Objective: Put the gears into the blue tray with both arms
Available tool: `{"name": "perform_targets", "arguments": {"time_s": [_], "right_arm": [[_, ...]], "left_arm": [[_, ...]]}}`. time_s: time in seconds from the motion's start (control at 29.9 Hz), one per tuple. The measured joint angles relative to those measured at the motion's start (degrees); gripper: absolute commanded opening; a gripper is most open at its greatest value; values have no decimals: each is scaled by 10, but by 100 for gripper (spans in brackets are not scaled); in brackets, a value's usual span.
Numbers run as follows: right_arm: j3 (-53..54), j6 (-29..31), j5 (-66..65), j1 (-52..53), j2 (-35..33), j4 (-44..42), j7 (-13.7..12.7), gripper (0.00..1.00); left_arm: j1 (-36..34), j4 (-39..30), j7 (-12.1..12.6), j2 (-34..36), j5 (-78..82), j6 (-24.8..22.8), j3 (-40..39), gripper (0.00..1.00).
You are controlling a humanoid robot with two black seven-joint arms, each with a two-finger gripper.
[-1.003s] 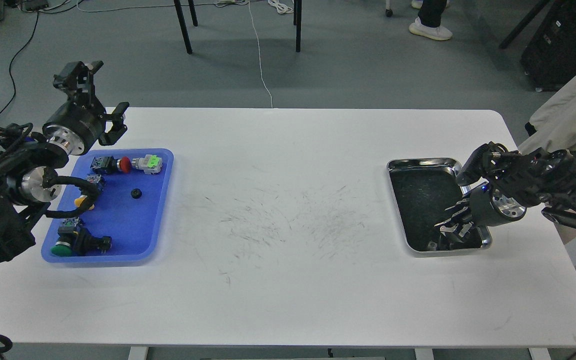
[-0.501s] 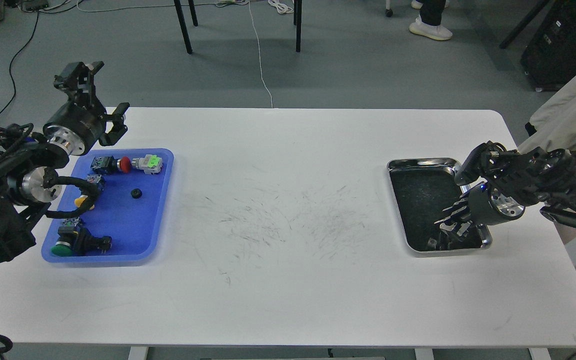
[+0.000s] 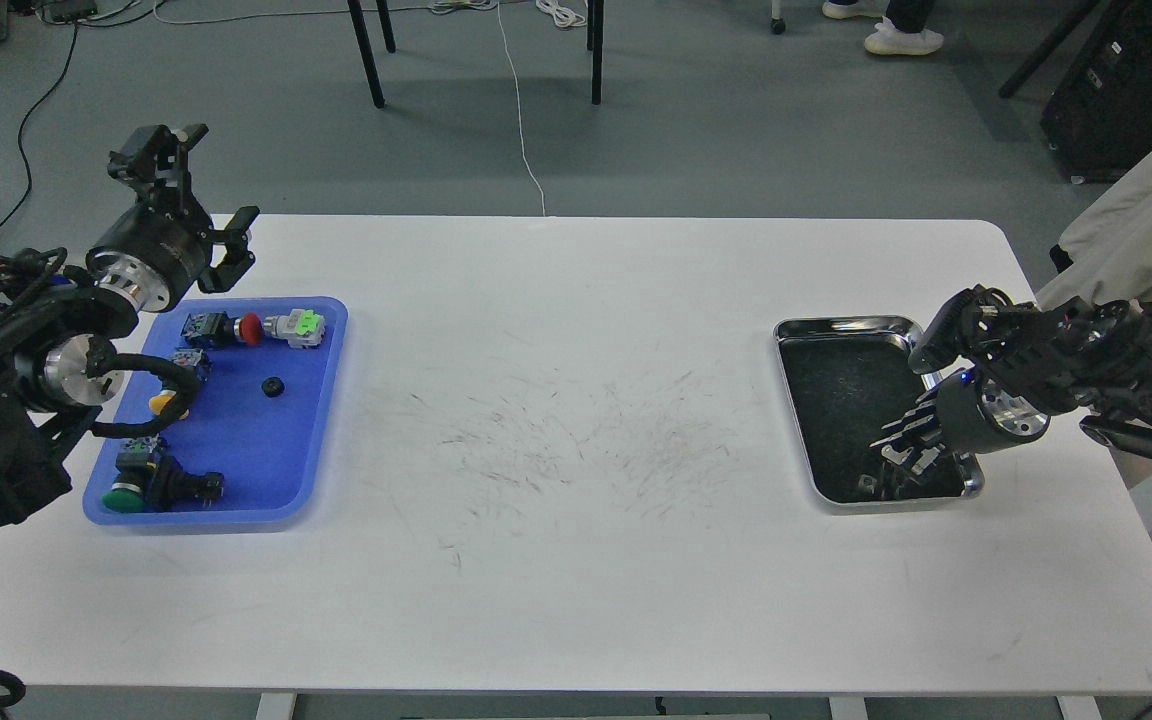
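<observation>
Left gripper [image 3: 198,190]: the black two-finger end of the left arm is raised beyond the far left corner of the blue tray; its two fingers are seen spread well apart, with nothing between them.
Right gripper [image 3: 898,462]: the black two-finger end of the right arm is lowered into the near right corner of the silver tray; its fingers are dark against the dark tray floor, so whether the jaws are open, closed or gripping anything cannot be told.
Blue tray [image 3: 321,420]: a bright blue plastic rectangular tray with rounded corners and a low rim is set on the white table [image 3: 576,560], below and nearer than the left jaws.
Gear [image 3: 273,386]: one tiny black toothed wheel is seen lying flat in the blue tray, apart from the left jaws and nearer than them, to their right.
Second gear: it cannot be made out.
Push-button switches [image 3: 254,327]: black-bodied pieces with red, green and yellow caps are laid in the blue tray, near the gear.
Silver tray [image 3: 841,325]: a shiny metal rectangular tray with a dark inside surrounds the right jaws.
</observation>
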Motion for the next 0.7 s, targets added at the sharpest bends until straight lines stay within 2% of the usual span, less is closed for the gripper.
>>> {"name": "perform_targets", "arguments": {"time_s": [0.23,0.43,0.7], "right_arm": [[38,-4,6,31,-3,-16,0,1],[145,-16,8,19,2,-55,0,1],[248,-36,12,-41,67,-157,0,1]], "left_arm": [[0,-2,0,0,0,-2,-1,99],[-8,-1,14,5,-1,-8,-2,99],[-16,-1,31,-1,-6,-8,-9,99]]}}
